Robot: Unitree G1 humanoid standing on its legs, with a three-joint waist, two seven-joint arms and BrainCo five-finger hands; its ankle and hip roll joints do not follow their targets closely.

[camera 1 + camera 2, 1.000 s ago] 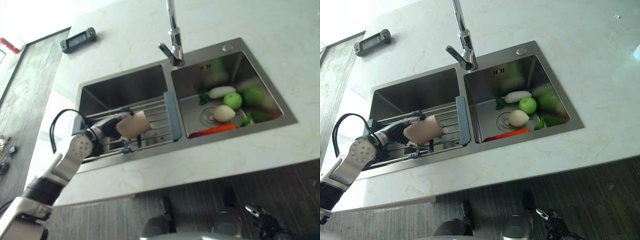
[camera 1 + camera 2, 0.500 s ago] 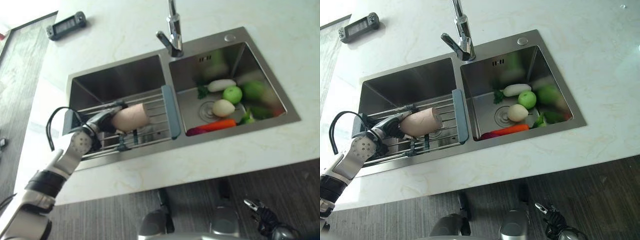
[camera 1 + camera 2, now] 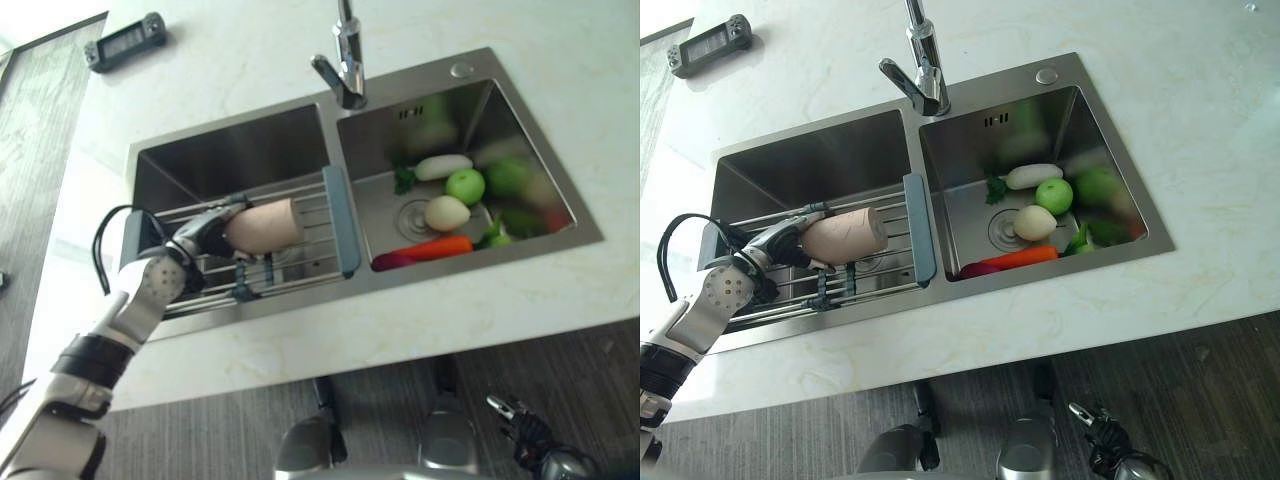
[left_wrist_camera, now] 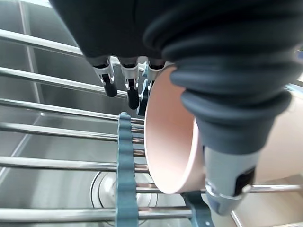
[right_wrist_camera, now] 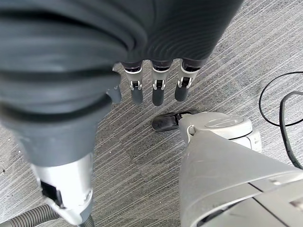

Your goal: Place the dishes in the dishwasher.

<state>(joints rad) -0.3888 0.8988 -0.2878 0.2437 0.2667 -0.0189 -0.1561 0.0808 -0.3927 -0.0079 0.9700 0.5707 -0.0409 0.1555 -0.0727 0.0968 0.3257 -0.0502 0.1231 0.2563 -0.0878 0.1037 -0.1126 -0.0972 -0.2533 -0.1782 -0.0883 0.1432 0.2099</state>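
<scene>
The double sink (image 3: 250, 160), mid-frame, is brushed stainless steel with a dull satin sheen; its faucet (image 3: 345, 60) at the upper middle is brighter, polished chrome. Around it the tabletop (image 3: 250, 60) looks like pale, smooth stone with faint veining and a soft gloss. Across the left basin lies a rack (image 3: 300, 235) of shiny steel rods with matt blue-grey plastic end pieces. The cup (image 3: 262, 225) on it has a matt, smooth peach surface. The left hand (image 3: 205, 235) wears a matt, dark ribbed rubbery cover. At the lower edge, the floor (image 3: 560, 370) shows a dark, streaked, wood-like grain.
</scene>
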